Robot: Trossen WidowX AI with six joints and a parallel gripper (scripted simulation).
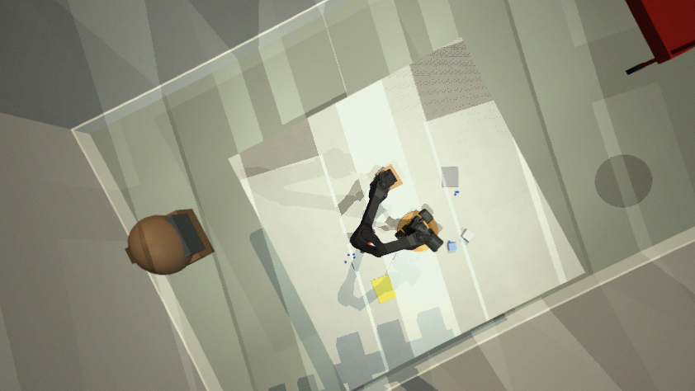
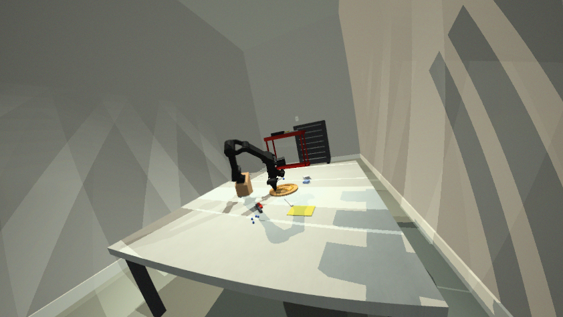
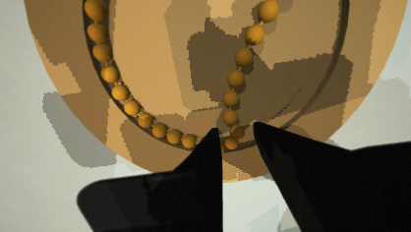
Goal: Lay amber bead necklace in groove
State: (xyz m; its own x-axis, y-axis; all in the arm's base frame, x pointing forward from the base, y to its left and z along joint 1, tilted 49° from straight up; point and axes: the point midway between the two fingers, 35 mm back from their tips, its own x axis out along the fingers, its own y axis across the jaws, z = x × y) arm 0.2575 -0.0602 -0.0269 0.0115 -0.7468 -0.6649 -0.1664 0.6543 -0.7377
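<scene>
Three views cover the round bead board (image 1: 418,247) (image 2: 293,191) (image 3: 64,44) on the counter (image 1: 311,261) (image 2: 212,244). From the top, the black arm (image 1: 371,209) (image 2: 255,150) bends over the board and hides much of it, jaws (image 1: 402,234) (image 2: 275,188) included. A pale blue block (image 1: 451,246) (image 2: 306,182) sits just beside the board, a white block (image 1: 467,234) a little farther from it, and a yellow sheet (image 1: 383,289) (image 2: 301,210) lies apart from it. Only this view shows the brown rounded seat (image 1: 160,245), well apart from the board.

The exterior view gives the height: the jaws point down at the board's rim. It also shows a red and black object (image 2: 259,207) plainly, near the board, and a dark slatted unit (image 2: 313,141) far beyond it.

The wrist view alone makes the amber bead necklace (image 3: 120,92) clear. One run follows the board's groove; another cuts across the board's middle, inside the groove. Both runs meet by the jaws, whose tips stand a little apart, with beads visible in the gap and space beside them
</scene>
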